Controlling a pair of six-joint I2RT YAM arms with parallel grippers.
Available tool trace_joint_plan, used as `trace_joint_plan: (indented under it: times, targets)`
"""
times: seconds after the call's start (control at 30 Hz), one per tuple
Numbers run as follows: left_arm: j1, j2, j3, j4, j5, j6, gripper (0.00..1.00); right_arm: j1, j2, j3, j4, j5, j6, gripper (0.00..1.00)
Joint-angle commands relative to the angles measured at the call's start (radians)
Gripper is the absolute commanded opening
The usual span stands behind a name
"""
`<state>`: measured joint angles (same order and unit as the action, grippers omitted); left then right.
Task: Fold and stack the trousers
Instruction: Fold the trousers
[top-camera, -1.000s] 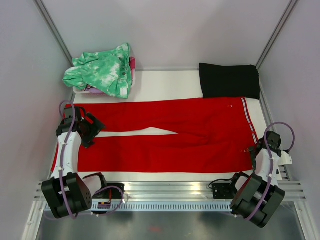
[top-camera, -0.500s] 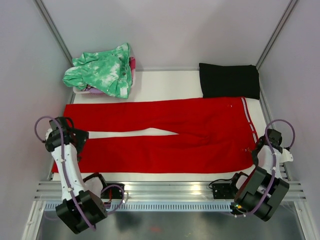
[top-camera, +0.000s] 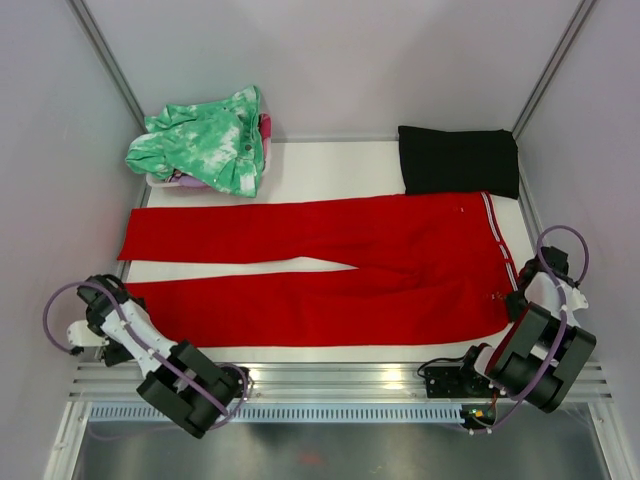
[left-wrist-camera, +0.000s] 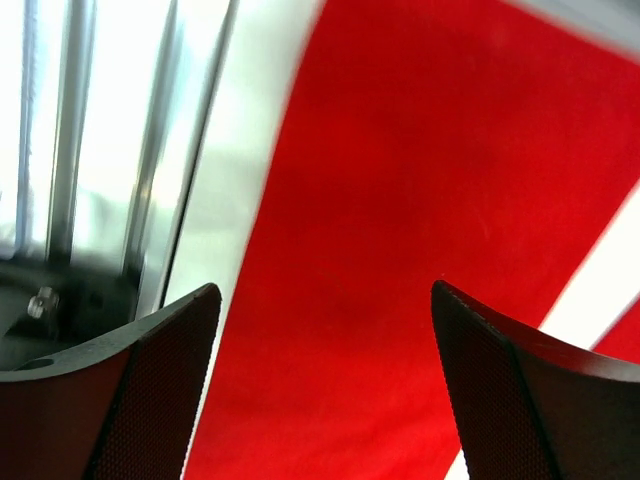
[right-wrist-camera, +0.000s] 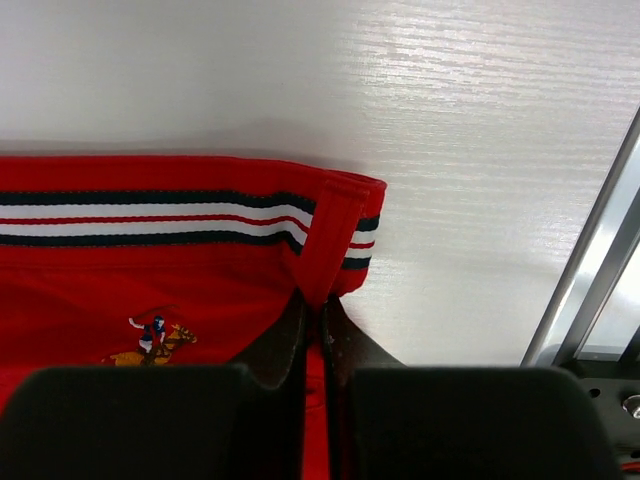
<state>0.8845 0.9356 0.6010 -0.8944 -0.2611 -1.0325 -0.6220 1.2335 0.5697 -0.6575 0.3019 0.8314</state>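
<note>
The red trousers (top-camera: 420, 270) lie spread flat on the white table, legs pointing left and the striped waistband at the right. My right gripper (top-camera: 514, 299) is at the near corner of the waistband. In the right wrist view it (right-wrist-camera: 322, 300) is shut on a fold of red fabric beside a belt loop, below the striped band (right-wrist-camera: 150, 210). My left gripper (top-camera: 108, 305) hovers at the hem end of the near leg. In the left wrist view it (left-wrist-camera: 325, 288) stands open, with red cloth (left-wrist-camera: 400, 180) beneath and between the fingers.
A black folded cloth (top-camera: 458, 160) lies at the back right, touching the waistband end. A green-and-white mottled garment (top-camera: 205, 140) is heaped at the back left. An aluminium rail (top-camera: 340, 378) runs along the near edge, and grey walls close both sides.
My left arm swung from over the legs out to the near-left corner, at the near leg's hem. My right gripper shut on the waistband corner.
</note>
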Motion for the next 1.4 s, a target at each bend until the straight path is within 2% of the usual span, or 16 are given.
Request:
trace_joint_plan:
  times: [0.0, 0.2, 0.37, 0.67, 0.77, 0.8, 0.87, 0.9, 0.97, 1.1, 1.13, 1.27, 1.37]
  targets:
    - [0.1, 0.021, -0.046, 0.242, 0.025, 0.052, 0.88, -0.001, 0.099, -0.033, 0.079, -0.099, -0.005, 0.0]
    - [0.182, 0.108, -0.047, 0.322, 0.033, 0.173, 0.82, -0.001, 0.092, -0.024, 0.079, -0.084, -0.002, 0.0]
    - [0.189, 0.149, -0.118, 0.382, 0.069, 0.177, 0.82, 0.001, 0.06, -0.027, 0.072, -0.086, 0.009, 0.0]
    - [0.189, 0.221, -0.152, 0.434, 0.08, 0.16, 0.8, -0.001, 0.037, -0.03, 0.068, -0.089, 0.014, 0.0]
    - [0.189, 0.232, -0.152, 0.443, 0.08, 0.167, 0.53, -0.001, 0.037, -0.03, 0.071, -0.09, 0.014, 0.0]
    - [0.189, 0.238, -0.152, 0.445, 0.088, 0.169, 0.36, 0.001, 0.035, -0.027, 0.07, -0.092, 0.012, 0.0]
    - [0.189, 0.247, -0.147, 0.442, 0.088, 0.169, 0.17, 0.001, 0.035, -0.024, 0.07, -0.092, 0.014, 0.0]
    - [0.189, 0.255, -0.144, 0.434, 0.083, 0.166, 0.02, -0.001, 0.034, -0.024, 0.07, -0.093, 0.014, 0.0]
    - [0.189, 0.256, -0.127, 0.408, 0.08, 0.173, 0.02, -0.001, 0.031, -0.019, 0.075, -0.102, 0.009, 0.0]
    - [0.189, 0.165, -0.069, 0.341, 0.095, 0.212, 0.02, -0.001, 0.003, 0.015, 0.059, -0.115, -0.018, 0.0]
    - [0.179, 0.152, -0.017, 0.316, 0.095, 0.236, 0.02, -0.002, -0.015, 0.025, 0.05, -0.112, -0.026, 0.0]
    - [0.07, 0.213, 0.124, 0.207, 0.05, 0.241, 0.02, -0.002, -0.037, 0.102, 0.018, -0.13, -0.047, 0.0]
    - [-0.03, 0.226, 0.248, 0.144, -0.064, 0.22, 0.02, -0.001, -0.049, 0.166, 0.018, -0.165, -0.058, 0.0]
